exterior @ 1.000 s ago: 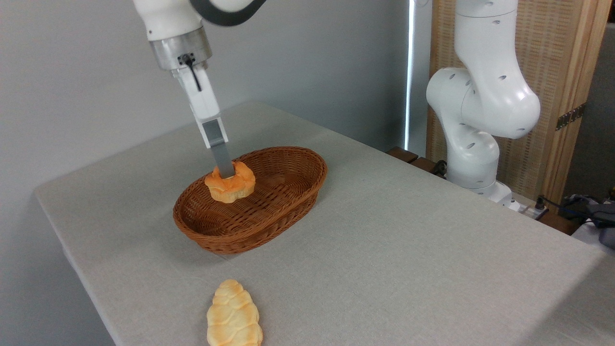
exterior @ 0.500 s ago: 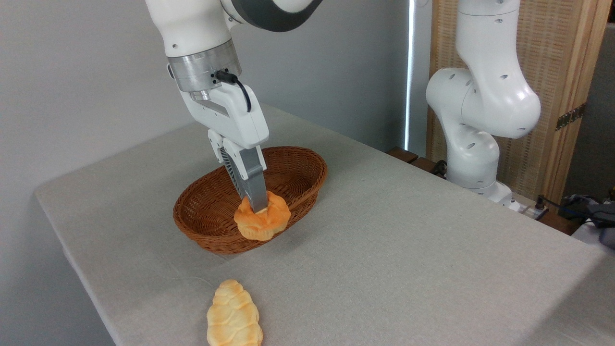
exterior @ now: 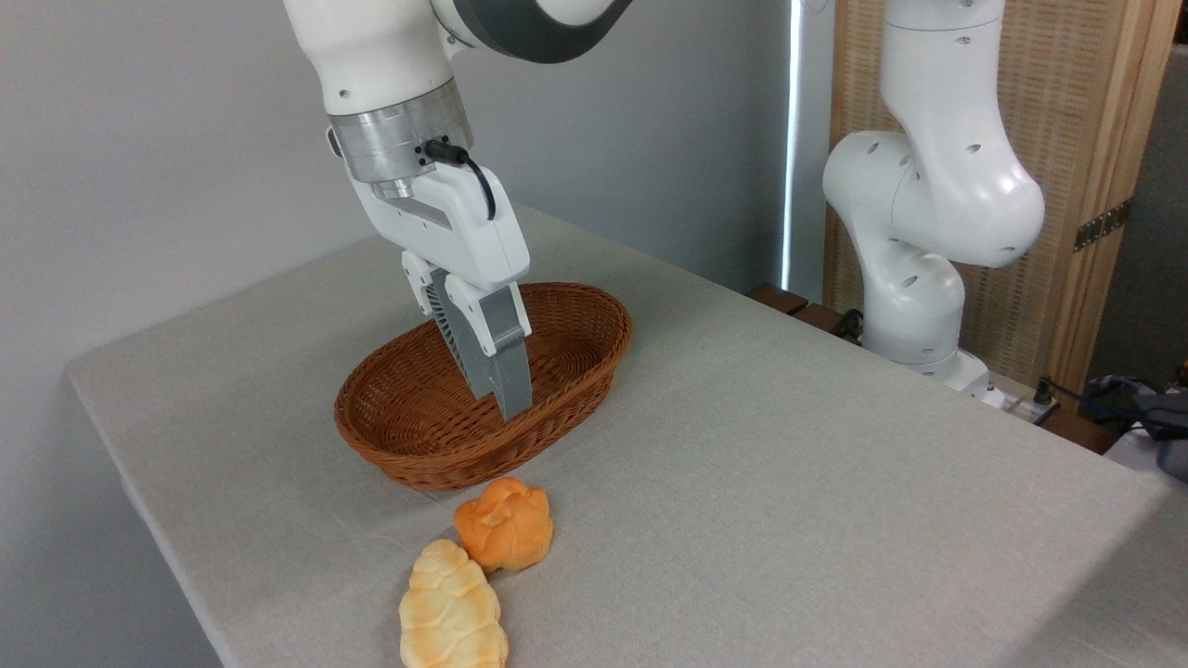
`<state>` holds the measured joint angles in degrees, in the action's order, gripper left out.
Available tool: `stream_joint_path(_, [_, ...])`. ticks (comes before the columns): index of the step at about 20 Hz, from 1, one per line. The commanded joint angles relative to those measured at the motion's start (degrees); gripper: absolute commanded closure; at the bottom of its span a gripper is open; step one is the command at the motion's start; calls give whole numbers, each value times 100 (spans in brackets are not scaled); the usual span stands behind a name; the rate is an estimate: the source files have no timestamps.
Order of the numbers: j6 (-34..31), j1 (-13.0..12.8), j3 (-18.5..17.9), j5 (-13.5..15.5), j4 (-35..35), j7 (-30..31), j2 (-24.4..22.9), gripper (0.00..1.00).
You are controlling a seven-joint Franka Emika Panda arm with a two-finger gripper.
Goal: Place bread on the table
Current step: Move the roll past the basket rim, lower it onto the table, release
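Resting on the cloth-covered table (exterior: 789, 445) at lower centre, the lumpy orange bread (exterior: 504, 524) is released by the empty gripper (exterior: 506, 394), beside a woven wicker basket (exterior: 418, 445).

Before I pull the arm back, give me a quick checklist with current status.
1. Bun out of the basket: ok.
2. Bun resting on the table: ok.
3. Gripper holding nothing: ok, fingers bare.
4. Jaw opening: part open.
5. Bun apart from the loaf: not ok, they look to touch or nearly so.
6. Fingers clear of the basket rim: cannot tell.
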<state>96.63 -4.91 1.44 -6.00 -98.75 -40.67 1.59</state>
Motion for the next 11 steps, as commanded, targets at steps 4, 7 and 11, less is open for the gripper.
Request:
stream_joint_path(4, [399,-63,-275,562,5,15,-54,0])
stream_joint_path(7, [734,-63,-372,977,13,41,-54,0])
stream_joint_path(11, [761,-63,-434,1232,13,15,-62,0])
